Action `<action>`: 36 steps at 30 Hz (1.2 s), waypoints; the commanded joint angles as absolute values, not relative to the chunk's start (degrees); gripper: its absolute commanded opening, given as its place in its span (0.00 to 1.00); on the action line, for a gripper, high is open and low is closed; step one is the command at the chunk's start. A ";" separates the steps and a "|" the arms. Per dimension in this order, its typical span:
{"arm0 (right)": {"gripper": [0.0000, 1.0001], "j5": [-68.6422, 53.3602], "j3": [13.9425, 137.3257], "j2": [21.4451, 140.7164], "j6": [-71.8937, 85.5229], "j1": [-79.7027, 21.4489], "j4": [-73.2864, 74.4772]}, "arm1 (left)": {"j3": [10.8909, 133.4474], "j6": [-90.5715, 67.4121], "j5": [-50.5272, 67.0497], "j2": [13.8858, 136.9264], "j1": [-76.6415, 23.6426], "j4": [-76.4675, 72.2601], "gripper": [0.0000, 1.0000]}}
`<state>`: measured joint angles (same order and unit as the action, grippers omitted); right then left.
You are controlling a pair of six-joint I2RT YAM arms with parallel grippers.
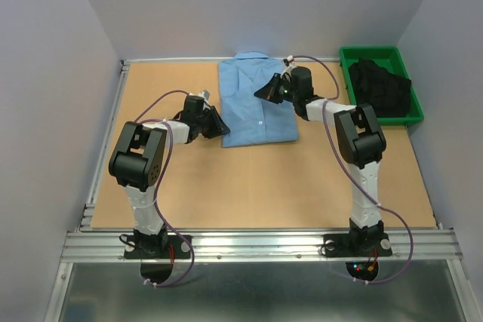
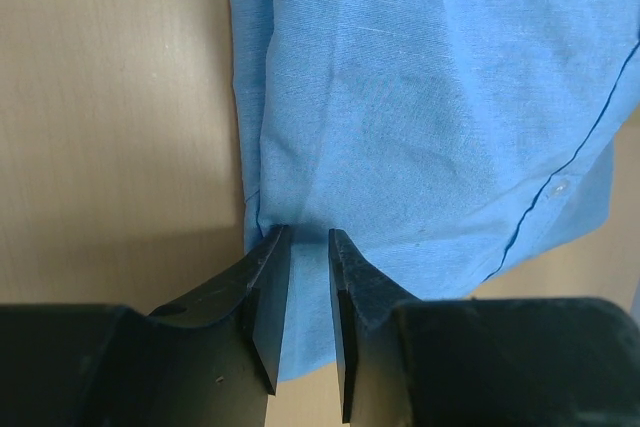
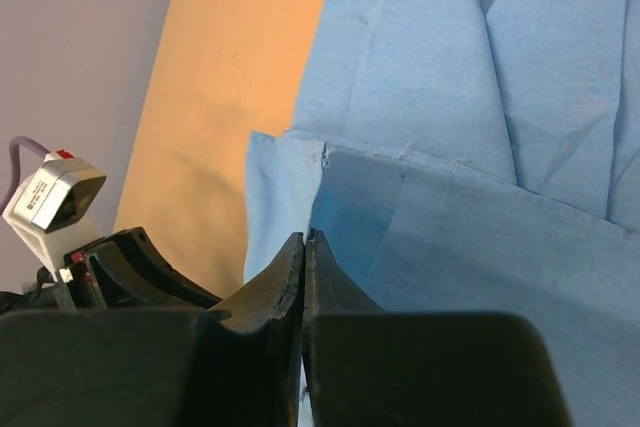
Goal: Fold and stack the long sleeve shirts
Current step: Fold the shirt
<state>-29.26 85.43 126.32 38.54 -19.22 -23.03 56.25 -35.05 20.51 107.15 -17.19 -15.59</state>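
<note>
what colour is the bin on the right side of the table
The bin is bright green, clearest in the top external view.

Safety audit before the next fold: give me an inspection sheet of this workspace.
Surface: light brown wooden table.
Job's things: one light blue shirt lying flat with its sleeves folded in, collar toward the far edge, button front up; no stack seen.
Clutter: green bin at the far right corner, dark garments inside.
Grippers: left gripper at the shirt's near left corner, jaws slightly apart; right gripper shut at a fold of the shirt, and whether it pinches fabric cannot be told.
Cables: purple cables looped along both arms.
Surroundings: plain grey walls on three sides; metal rail along the near edge.
</note>
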 commanded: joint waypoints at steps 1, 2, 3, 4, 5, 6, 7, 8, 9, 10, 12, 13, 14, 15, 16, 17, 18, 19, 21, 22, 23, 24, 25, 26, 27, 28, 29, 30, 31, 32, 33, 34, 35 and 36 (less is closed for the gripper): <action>0.01 -26.54 82.19 123.14 38.14 -19.60 -28.04 | 55.20 -34.80 18.81 105.82 -17.31 -13.27 0.34; 0.02 -26.37 81.48 123.05 38.14 -19.60 -28.12 | 55.20 -34.80 18.72 105.73 -17.31 -13.27 0.34; 0.02 -26.11 80.87 122.87 38.14 -19.60 -28.12 | 55.11 -34.89 18.72 105.65 -17.31 -13.18 0.34; 0.03 -25.23 80.34 122.78 38.41 -19.60 -28.21 | 55.19 -34.89 18.63 105.47 -17.31 -13.18 0.34; 0.03 -24.70 78.94 122.35 38.41 -19.51 -28.30 | 55.11 -34.98 18.55 105.29 -17.31 -13.18 0.34; 0.03 -24.09 78.23 122.08 38.32 -19.51 -28.30 | 55.02 -35.07 18.37 105.29 -17.31 -13.18 0.34; 0.03 -22.52 77.61 121.82 38.41 -19.51 -28.39 | 55.02 -35.24 18.20 105.12 -17.31 -13.18 0.34; 0.03 -22.07 76.82 121.56 38.41 -19.34 -28.30 | 55.02 -35.24 18.19 105.03 -17.31 -13.10 0.34; 0.03 -21.36 76.47 121.47 38.67 -19.16 -28.39 | 54.93 -35.33 18.11 105.03 -17.31 -13.10 0.34; 0.03 -21.18 76.38 121.46 38.85 -19.07 -28.48 | 54.93 -35.33 18.11 105.03 -17.31 -13.10 0.34; 0.03 -21.44 76.47 121.46 39.11 -18.55 -28.39 | 54.93 -35.51 18.02 105.03 -17.31 -12.92 0.34; 0.03 -21.36 76.46 121.29 39.11 -18.54 -28.39 | 54.84 -35.59 18.02 105.03 -17.31 -12.92 0.34; 0.03 -21.10 76.29 121.12 39.11 -18.46 -28.39 | 54.76 -35.68 18.10 105.12 -17.31 -13.01 0.33; 0.03 -21.09 76.29 120.94 39.02 -18.46 -28.48 | 54.67 -35.68 18.11 105.12 -17.31 -13.01 0.33; 0.03 -21.18 76.46 120.85 38.94 -18.46 -28.48 | 54.58 -35.68 18.02 105.03 -17.31 -13.01 0.33; 0.04 -21.18 76.73 120.94 38.94 -18.37 -28.48 | 54.41 -35.68 17.84 105.03 -17.31 -12.92 0.33; 0.13 -21.62 77.60 121.20 38.85 -18.37 -28.39 | 54.32 -35.60 17.84 104.94 -17.31 -12.83 0.34; 0.18 -22.06 78.04 121.20 38.85 -18.20 -28.39 | 54.32 -35.60 17.84 104.94 -17.31 -12.75 0.33; 0.26 -22.59 78.92 120.94 38.59 -18.19 -28.04 | 54.84 -35.60 18.37 104.77 -17.31 -12.31 0.33; 0.34 -22.59 79.80 120.24 38.15 -18.11 -26.99 | 55.02 -35.60 18.54 104.42 -17.31 -11.78 0.34; 0.39 -22.41 80.24 119.80 37.71 -18.11 -26.11 | 55.54 -35.60 18.98 104.33 -17.31 -11.52 0.34; 0.47 -21.89 80.85 119.45 37.18 -18.11 -24.62 | 55.81 -35.60 19.16 103.98 -17.31 -11.17 0.35; 0.51 -21.80 81.64 119.10 36.83 -18.11 -22.78 | 56.07 -35.68 19.51 103.10 -17.31 -10.81 0.35; 0.54 -21.88 82.96 118.40 35.87 -18.11 -19.02 | 56.51 -35.86 19.69 102.49 -17.31 -10.29 0.36; 0.57 -21.80 83.06 117.69 35.34 -18.11 -17.85 | 56.77 -35.95 19.86 101.87 -17.31 -10.02 0.38; 0.62 -22.32 82.36 116.90 35.25 -18.11 -17.58 | 56.95 -35.86 19.95 100.21 -17.31 -9.67 0.40; 0.65 -22.59 80.87 114.98 35.42 -18.11 -17.58 | 57.13 -35.69 19.95 99.33 -17.31 -9.32 0.44; 0.67 -22.94 79.99 114.00 35.59 -18.11 -17.58 | 57.39 -35.68 19.86 98.36 -17.31 -9.14 0.46; 0.69 -23.81 79.37 113.21 35.94 -18.11 -17.40 | 57.57 -35.60 19.86 96.52 -17.31 -9.05 0.50; 0.70 -24.51 78.76 111.72 36.90 -18.11 -17.32 | 57.66 -35.51 19.95 95.72 -17.31 -9.05 0.56; 0.70 -25.48 78.23 111.71 37.61 -18.19 -17.40 | 57.83 -35.25 20.04 95.02 -17.31 -9.05 0.56; 0.70 -27.40 77.61 110.75 38.23 -18.19 -17.40 | 58.18 -35.16 20.04 93.97 -17.58 -9.14 0.61; 0.70 -28.55 77.43 110.48 39.10 -18.54 -17.58 | 58.44 -35.07 20.04 93.61 -17.75 -9.58 0.65; 0.70 -29.61 77.26 110.22 39.63 -18.63 -17.75 | 58.80 -34.89 20.21 93.26 -17.93 -10.10 0.66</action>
